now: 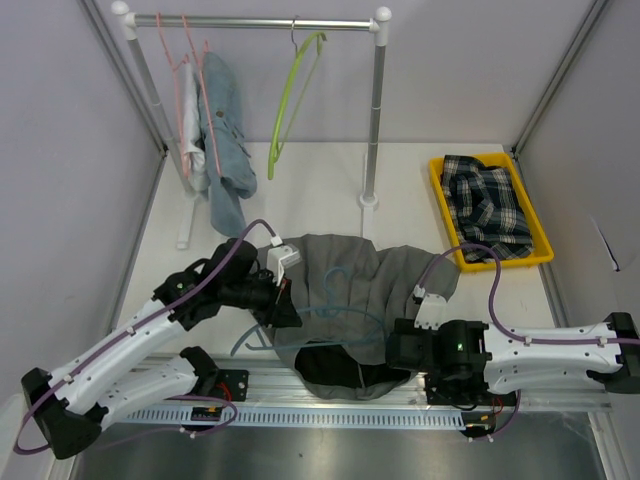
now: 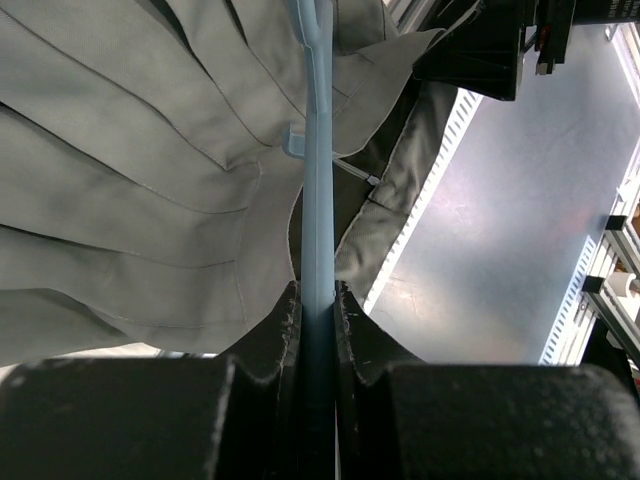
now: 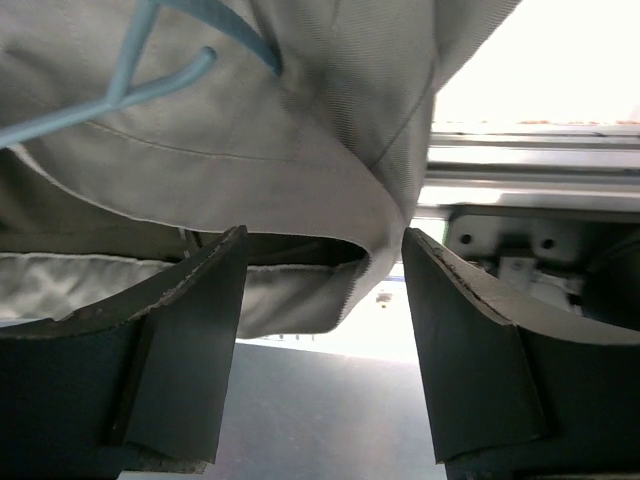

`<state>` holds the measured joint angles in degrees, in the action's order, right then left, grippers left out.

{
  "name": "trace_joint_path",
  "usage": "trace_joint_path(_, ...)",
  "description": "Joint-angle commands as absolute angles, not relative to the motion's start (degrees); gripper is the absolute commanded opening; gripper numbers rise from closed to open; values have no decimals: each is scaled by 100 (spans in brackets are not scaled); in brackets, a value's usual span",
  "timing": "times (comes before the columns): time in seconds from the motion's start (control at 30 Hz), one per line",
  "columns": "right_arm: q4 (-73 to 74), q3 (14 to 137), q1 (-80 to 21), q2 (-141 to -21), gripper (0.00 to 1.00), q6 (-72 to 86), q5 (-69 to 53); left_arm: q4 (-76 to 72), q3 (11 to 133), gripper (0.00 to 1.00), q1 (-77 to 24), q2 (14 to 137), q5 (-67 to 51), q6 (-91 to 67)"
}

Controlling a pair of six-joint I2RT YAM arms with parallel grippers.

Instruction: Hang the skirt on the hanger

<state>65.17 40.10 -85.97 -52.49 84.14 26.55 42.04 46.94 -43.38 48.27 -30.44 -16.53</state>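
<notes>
Right now your skirt [image 1: 345, 270] lies spread on the bench [image 1: 310, 190] between the two arms, close to the near edge, with the pale blue hanger [image 1: 340, 312] lying across it. Treat the skirt as light, soft, pleated cloth: it will sag, fold and slide rather than hold a shape, so take it by the thicker seamed edge, not by the loose pleats. The hanger looks thin and stiff, probably smooth, and may twist in a grip. Your left gripper [image 2: 318, 300] is clamped on the hanger's sloping shoulder arm, as its wrist view shows plainly; from above, that contact is hidden under the wrist. Your right gripper [image 3: 320, 260] stands released, its fingers [image 3: 190, 330] wide apart on either side of a seamed fold of the skirt, not yet pinching it. Only that wrist view shows the fold sitting between the jaws with the hanger's shoulder end over the cloth just beyond. Only the overhead view shows the whole layout, including the clothes rail [image 1: 255, 22] at the far end.
</notes>
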Motion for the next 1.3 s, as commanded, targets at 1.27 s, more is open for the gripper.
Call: trace_joint_path(1.27,6917,4157,-8614,-5450,57,8420,2795,4087,4878,0,-3209,5651,-2400,-1503)
